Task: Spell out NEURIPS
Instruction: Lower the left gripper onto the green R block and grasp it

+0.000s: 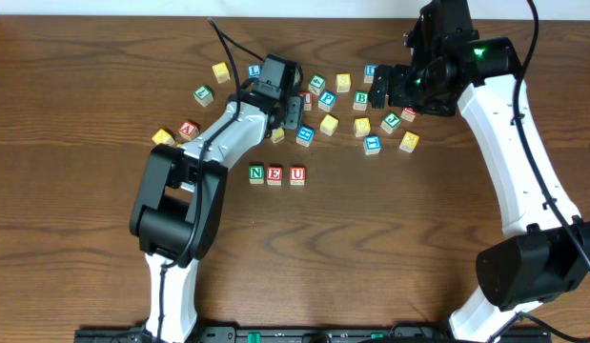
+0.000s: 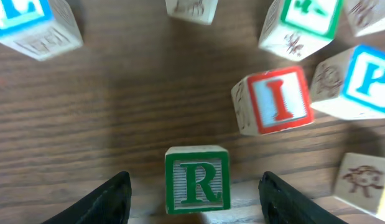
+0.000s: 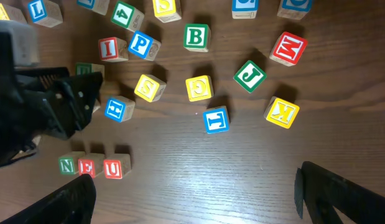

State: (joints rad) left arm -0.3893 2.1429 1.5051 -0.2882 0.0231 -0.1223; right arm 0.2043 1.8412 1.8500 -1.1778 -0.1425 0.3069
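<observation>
Green R cube (image 2: 197,186) sits right under the L wrist cam, between the left gripper's (image 2: 198,200) fingers. Jaws are approx half open, one finger at 9 o'clock of the cube and one at 3 o'clock, with a gap showing on both sides, so nothing is gripped yet. Red I (image 2: 279,99) lies at 1 o'clock of R, tilted, with blue P (image 2: 366,81) just beside it at 3 o'clock.

On the overhead, N (image 1: 256,174), E (image 1: 274,175) and U (image 1: 296,175) stand in a tight row on the table (image 1: 85,238), with the loose pile spread at 12 to 2 o'clock of them. R and the L arm are at approx 12 o'clock of the row. Right gripper (image 3: 198,199) hangs over the loose pile at full spread, holding nothing. A yellow cube (image 3: 166,6) at the top edge of its view looks like the S, but it's cropped, so I can't confirm.

My read: three letters done, step 4 (the R pickup) is in hand. Next move needs me to close squarely on R w/o nudging I, lift, then set it touching U at U's 3 o'clock, letter face up and in line. I, P and S follow.
</observation>
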